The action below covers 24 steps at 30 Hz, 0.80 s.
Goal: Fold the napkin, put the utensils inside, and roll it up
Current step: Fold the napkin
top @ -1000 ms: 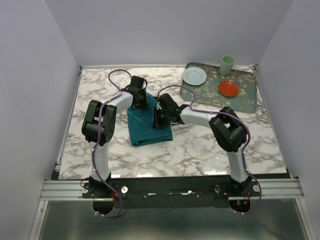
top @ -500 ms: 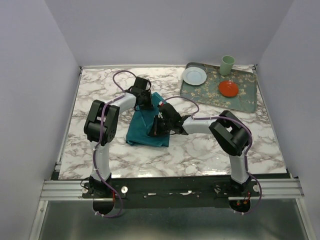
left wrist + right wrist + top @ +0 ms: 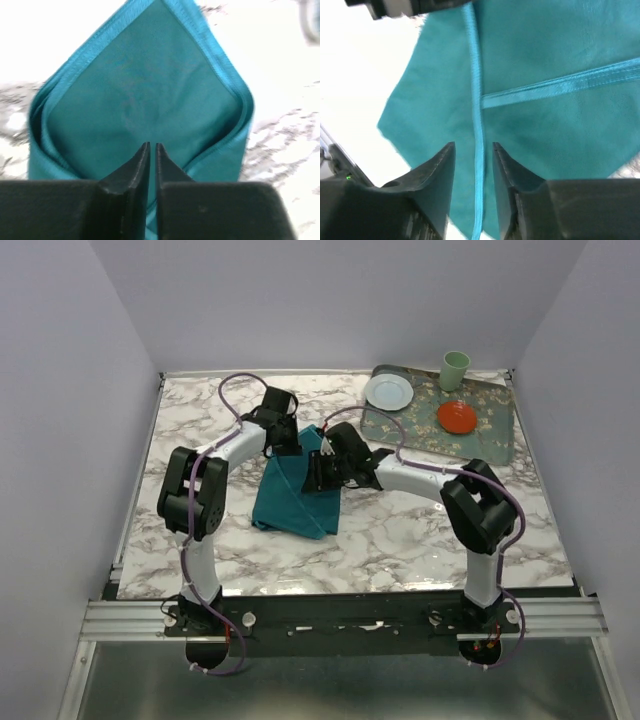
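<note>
The teal napkin [image 3: 295, 502] lies folded on the marble table between the two arms, with layered hems showing in the left wrist view [image 3: 145, 90]. My left gripper [image 3: 284, 445] is at its far corner, and its jaws [image 3: 151, 145] are almost together just above the cloth. My right gripper [image 3: 320, 475] is over the napkin's right part. Its jaws [image 3: 473, 145] stand apart with a lighter hem of the napkin [image 3: 545, 115] running between them. No utensils are in view.
A patterned grey-green tray [image 3: 480, 435] sits at the back right with a white plate [image 3: 388, 391], a red bowl [image 3: 456, 417] and a pale green cup [image 3: 455, 370] on it. Walls close in the table on three sides.
The napkin has shifted and turned slightly. My left gripper moved up. My right gripper moved up and back over the cloth.
</note>
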Motion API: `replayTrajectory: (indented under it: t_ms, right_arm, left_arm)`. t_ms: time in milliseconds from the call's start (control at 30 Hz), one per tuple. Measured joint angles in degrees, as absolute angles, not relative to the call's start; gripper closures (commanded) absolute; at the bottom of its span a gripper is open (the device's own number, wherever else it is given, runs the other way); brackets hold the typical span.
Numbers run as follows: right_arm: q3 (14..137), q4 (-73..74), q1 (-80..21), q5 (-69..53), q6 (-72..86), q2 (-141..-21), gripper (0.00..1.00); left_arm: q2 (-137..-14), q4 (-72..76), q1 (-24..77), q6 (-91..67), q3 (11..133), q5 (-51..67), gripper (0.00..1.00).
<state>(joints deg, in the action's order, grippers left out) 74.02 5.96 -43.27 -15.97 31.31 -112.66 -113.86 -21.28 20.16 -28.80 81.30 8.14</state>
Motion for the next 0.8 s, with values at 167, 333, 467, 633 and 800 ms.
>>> replayTrajectory:
  t_ms: [167,333,467,633,800]
  right_arm:
    - [72.97,9.67,-43.22,-17.32,27.94,-105.30,0.21]
    - [64.73,10.68,-43.48,-21.80,29.63,-96.23,0.18]
    - [56.66,9.74,-44.31,-23.73,36.88,-92.38,0.18]
    - [43.97,1.98,-45.41,-23.70,53.60,-87.50,0.19]
    - [35.09,-9.72,-47.24,-20.18,68.42,-86.72,0.27]
  left_arm:
    - [-103.88,-21.54,18.50,-28.49,77.84,8.60,0.67]
    - [-89.27,-20.49,15.22,-29.65,67.11,10.55,0.62]
    - [-77.54,-20.03,13.50,-32.99,55.79,10.52,0.60]
    - [-64.01,-20.80,13.61,-38.85,44.10,10.35,0.59]
    - [-57.04,-21.52,13.61,-42.19,41.21,9.30,0.59]
